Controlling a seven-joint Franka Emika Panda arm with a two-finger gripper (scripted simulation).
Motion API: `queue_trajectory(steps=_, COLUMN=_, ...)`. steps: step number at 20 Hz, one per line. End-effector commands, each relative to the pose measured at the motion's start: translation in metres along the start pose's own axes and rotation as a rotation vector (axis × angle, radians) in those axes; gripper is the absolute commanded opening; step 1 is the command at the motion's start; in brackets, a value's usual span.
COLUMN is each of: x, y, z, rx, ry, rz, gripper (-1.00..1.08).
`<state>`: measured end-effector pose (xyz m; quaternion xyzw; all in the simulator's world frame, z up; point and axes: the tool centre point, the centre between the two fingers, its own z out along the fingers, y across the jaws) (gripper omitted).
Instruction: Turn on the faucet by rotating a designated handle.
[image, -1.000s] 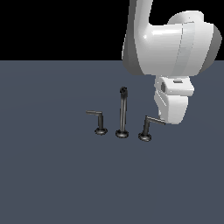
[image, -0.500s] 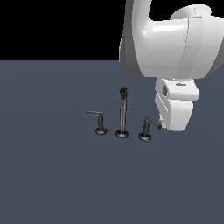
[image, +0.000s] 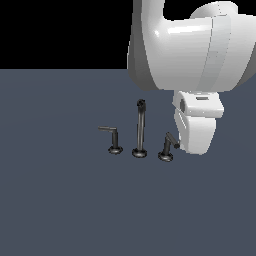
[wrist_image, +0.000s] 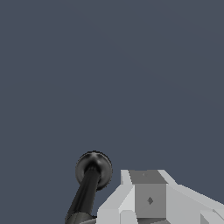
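The work surface (image: 60, 210) is a flat, uniform slate-grey plane that meets a black background along a straight far edge; its side and near edges lie outside both views.

The faucet (image: 139, 131) stands near the middle of the visible surface, well clear of the far edge. It consists of three dark glossy metal parts set in a row. The handle (image: 168, 146), an L-shaped lever on a round base, is the part at the exterior view's right. Its stem stands upright, and its lever end points toward the arm. In the wrist view the handle (wrist_image: 89, 183) appears from above as a round base with a dark stem rising toward the camera.

The tall thin spout (image: 140, 127) stands upright just beside the handle, in the middle of the row. The second lever handle (image: 112, 138) stands beyond the spout at the exterior view's left, with its lever horizontal.

The gripper (image: 192, 142) hangs low just beside the handle's lever end. Contact cannot be confirmed. Finger spacing cannot be determined from either view. The white arm (image: 190, 45) rises above it.
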<state>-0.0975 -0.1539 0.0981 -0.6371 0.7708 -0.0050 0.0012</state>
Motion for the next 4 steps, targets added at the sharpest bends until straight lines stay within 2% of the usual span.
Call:
queue_trajectory(steps=1, x=-0.0206, y=0.0081, z=-0.0002, rx=-0.007, ry=-0.004, rz=-0.021, gripper=-1.0)
queue_trajectory(steps=4, x=-0.0285, y=0.0134, z=-0.0003, rx=-0.008, ry=-0.004, rz=-0.021, gripper=-1.0)
